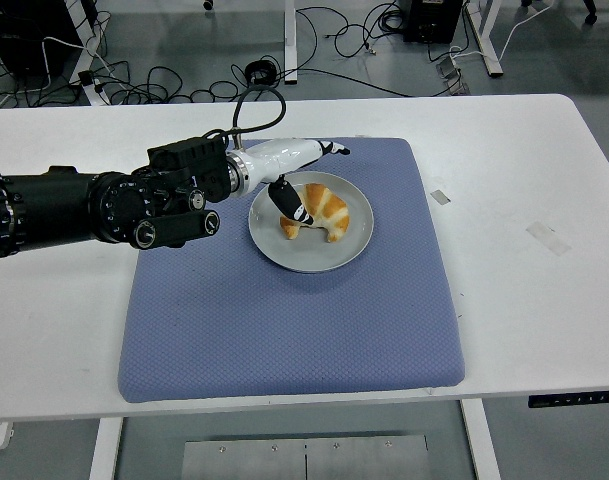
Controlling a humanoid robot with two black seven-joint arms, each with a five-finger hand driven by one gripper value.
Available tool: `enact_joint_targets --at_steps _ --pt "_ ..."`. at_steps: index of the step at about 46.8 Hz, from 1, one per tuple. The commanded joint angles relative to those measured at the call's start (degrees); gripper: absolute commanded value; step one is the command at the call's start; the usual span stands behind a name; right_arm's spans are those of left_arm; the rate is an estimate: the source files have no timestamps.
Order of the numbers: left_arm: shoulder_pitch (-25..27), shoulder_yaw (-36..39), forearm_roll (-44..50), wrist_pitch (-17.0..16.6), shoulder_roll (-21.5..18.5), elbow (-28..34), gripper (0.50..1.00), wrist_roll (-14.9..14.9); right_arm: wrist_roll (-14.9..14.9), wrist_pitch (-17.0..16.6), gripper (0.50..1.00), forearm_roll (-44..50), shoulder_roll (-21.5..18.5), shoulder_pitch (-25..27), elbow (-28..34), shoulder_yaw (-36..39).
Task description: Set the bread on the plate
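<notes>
A golden croissant (327,213) lies on a grey round plate (314,255) at the upper middle of a blue mat (284,320). My left hand (306,180), white with black fingertips, reaches in from the left and hovers over the plate's upper left rim. Its fingers are spread: one finger (334,150) points right, away from the bread, and another (292,205) points down and touches the croissant's left end. The hand holds nothing. My right arm does not show.
The mat lies on a white table (524,160). Two bits of tape (549,236) lie on the table to the right. Cables and desk legs (284,40) are on the floor beyond the far edge.
</notes>
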State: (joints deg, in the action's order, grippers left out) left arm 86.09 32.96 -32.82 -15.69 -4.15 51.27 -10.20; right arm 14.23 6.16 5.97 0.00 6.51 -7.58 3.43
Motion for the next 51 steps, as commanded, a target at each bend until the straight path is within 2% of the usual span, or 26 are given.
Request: enact_joint_targets --at_steps 1,7,17,25,30,41,51 --pt "1.5 -2.4 2.2 1.5 -1.3 0.2 0.977 0.2 0.0 0.0 1.000 0.0 0.0 0.0 0.0 0.0" --pt "4.2 -6.4 7.9 7.2 -4.5 0.2 0.978 -0.2 0.0 0.0 1.000 0.0 0.0 0.0 0.0 0.0" --pt "5.4 -13.3 8.4 8.3 -9.6 0.2 0.978 -0.3 0.0 0.0 1.000 0.0 0.0 0.0 0.0 0.0" --pt "4.4 -22.1 8.6 13.1 -15.4 -0.6 0.980 -0.2 0.0 0.0 1.000 0.0 0.0 0.0 0.0 0.0" --pt "2.8 -26.1 9.8 14.0 -17.8 -1.4 0.980 -0.2 0.0 0.0 1.000 0.0 0.0 0.0 0.0 0.0" --pt "0.4 -29.5 15.5 14.4 -20.9 -2.7 0.980 -0.3 0.0 0.0 1.000 0.0 0.0 0.0 0.0 0.0" --pt "-5.6 -38.0 16.9 15.8 -20.8 -8.5 0.980 -0.4 0.0 0.0 1.000 0.0 0.0 0.0 0.0 0.0"
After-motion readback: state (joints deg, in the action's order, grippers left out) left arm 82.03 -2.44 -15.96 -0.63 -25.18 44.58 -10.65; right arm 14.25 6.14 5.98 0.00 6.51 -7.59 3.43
